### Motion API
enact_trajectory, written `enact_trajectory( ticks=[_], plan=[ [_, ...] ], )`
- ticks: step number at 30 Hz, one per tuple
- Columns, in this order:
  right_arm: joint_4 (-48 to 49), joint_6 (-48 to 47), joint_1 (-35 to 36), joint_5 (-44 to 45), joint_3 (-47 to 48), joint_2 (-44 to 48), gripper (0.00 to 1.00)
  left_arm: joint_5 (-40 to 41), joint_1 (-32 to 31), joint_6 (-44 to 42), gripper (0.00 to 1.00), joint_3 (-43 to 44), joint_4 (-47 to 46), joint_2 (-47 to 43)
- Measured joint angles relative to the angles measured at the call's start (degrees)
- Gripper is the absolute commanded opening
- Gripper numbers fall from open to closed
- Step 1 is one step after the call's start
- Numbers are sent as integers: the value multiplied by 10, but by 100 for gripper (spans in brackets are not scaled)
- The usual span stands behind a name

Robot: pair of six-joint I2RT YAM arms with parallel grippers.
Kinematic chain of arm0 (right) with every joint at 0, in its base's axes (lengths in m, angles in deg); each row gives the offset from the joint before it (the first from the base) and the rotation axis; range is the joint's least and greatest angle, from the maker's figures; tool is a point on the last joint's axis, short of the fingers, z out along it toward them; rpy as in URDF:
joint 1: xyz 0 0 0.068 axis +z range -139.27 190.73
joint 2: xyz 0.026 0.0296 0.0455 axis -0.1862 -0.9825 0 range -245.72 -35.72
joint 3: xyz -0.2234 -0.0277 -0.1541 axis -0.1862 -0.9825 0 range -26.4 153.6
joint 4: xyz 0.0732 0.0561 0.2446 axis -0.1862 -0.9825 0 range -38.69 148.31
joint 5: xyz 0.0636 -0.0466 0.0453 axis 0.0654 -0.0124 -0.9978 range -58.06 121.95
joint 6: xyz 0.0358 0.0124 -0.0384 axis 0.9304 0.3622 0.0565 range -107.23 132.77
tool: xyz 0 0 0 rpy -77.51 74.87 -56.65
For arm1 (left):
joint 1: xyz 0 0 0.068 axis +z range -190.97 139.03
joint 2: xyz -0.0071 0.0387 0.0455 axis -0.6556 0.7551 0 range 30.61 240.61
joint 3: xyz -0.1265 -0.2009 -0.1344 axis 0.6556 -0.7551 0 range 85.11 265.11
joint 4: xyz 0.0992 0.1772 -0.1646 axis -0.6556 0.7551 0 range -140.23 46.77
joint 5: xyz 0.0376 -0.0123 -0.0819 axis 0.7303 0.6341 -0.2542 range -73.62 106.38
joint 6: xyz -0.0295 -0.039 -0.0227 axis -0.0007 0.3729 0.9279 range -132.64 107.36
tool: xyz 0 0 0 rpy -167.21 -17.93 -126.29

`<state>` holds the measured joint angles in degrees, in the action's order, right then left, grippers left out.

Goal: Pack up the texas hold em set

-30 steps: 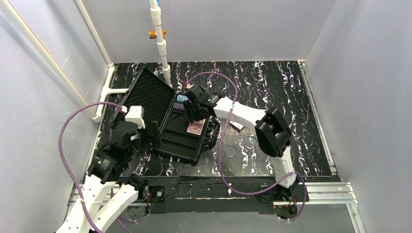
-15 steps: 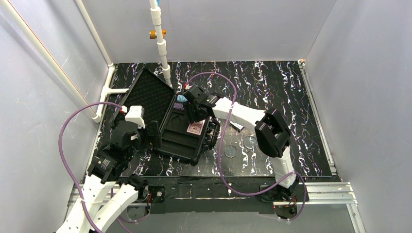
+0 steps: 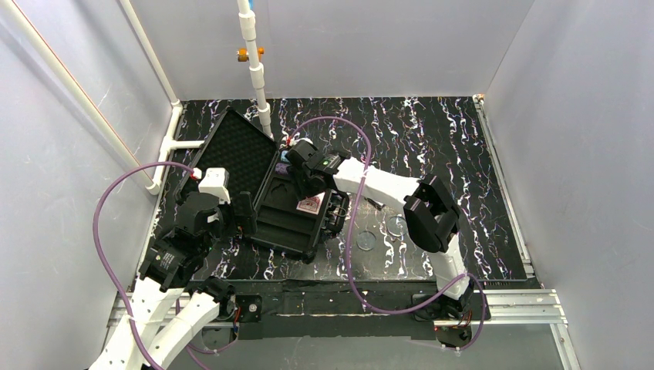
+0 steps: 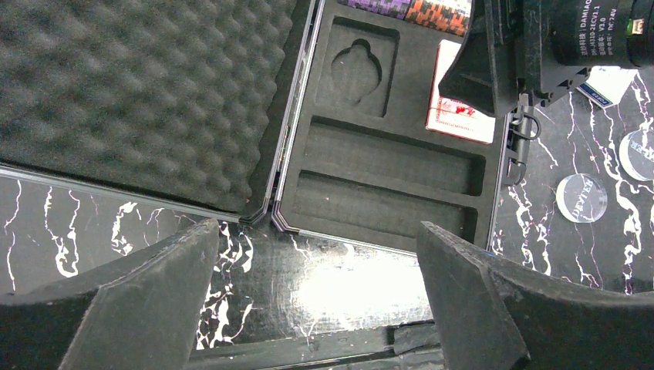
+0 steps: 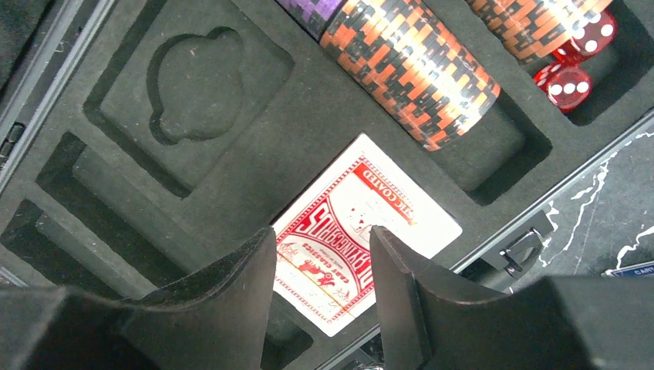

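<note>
Case (image 3: 289, 220): lying open on the bench (image 3: 432, 131) between the two arms, foam lid (image 4: 131, 85) folded out to the left, moulded tray (image 4: 385, 177) facing up.
Look: black all over; orange-and-black chips (image 5: 412, 69) and a purple stack (image 5: 308, 11) filling the far grooves, red dice (image 5: 574, 73) sitting beside them, red-backed card deck (image 5: 362, 231) resting in the tray, two long near grooves lying bare.
Left out: clear discs (image 4: 582, 198) lying on the bench just right of the case.
Handling: probably feeling stiff and fairly heavy with chips aboard (stacks likely spilling if tipped); lid looking light, best taken by its free edge; deck light and slick, best pinched across its long sides; discs thin and flat, likely slipping.
Left jaws: standing wide apart, gripping nothing, hovering at the case's near left corner.
Right jaws: standing partly apart over the deck, clamping nothing visible.
</note>
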<state>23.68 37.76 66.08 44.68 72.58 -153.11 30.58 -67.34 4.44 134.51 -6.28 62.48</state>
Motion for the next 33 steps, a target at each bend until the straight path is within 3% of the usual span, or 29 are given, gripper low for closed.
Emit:
enact_trajectory(
  ticks=[11, 20, 33],
  plan=[
    [1, -3, 1, 10, -11, -1, 65, 0, 0, 0, 99, 0, 0, 0],
    [-27, -30, 3, 46, -11, 18, 98, 0, 0, 0, 99, 0, -1, 1],
    [-83, -4, -3, 146, -89, 164, 98, -1, 0, 0, 99, 0, -2, 1]
  ],
)
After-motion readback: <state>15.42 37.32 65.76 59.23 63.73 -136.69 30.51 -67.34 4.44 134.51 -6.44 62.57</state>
